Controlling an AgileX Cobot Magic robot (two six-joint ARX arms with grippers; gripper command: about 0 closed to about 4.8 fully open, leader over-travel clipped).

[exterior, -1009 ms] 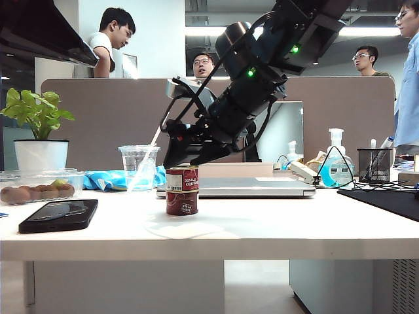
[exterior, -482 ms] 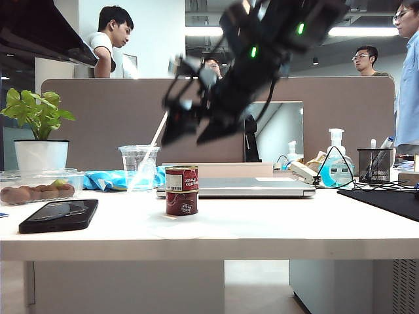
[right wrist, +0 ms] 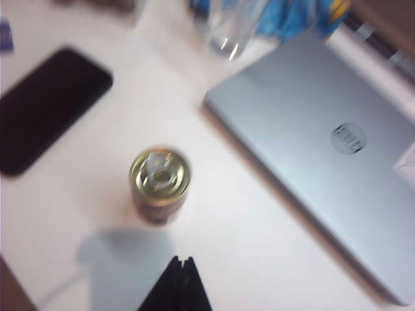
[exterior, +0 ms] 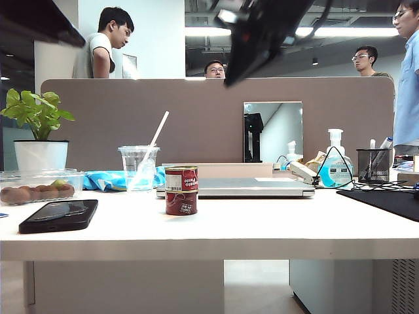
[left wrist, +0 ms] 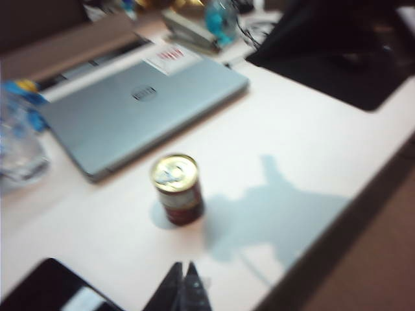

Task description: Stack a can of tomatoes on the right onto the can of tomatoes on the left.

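Two red tomato cans stand stacked near the middle of the table, the upper can (exterior: 181, 178) resting squarely on the lower can (exterior: 181, 203). In both wrist views the stack shows from above, with its gold lid (left wrist: 174, 173) (right wrist: 159, 175). My right gripper (right wrist: 181, 260) is shut and empty, high above the table and apart from the stack. The right arm (exterior: 255, 33) is a dark blur at the top of the exterior view. My left gripper (left wrist: 183, 265) is also shut and empty, high over the table's near side. The left arm (exterior: 39, 23) shows at the upper left.
A closed silver laptop (exterior: 249, 187) lies just behind the cans. A black phone (exterior: 59, 215), a plastic cup with a straw (exterior: 139, 167), a fruit container (exterior: 36, 186) and a potted plant (exterior: 39, 131) are at the left. A sanitizer bottle (exterior: 336, 167) and a black mat (exterior: 386, 199) are at the right.
My right gripper has lifted off the upper can, risen to the top of the view and closed its jaws. The two cans stay stacked and still.
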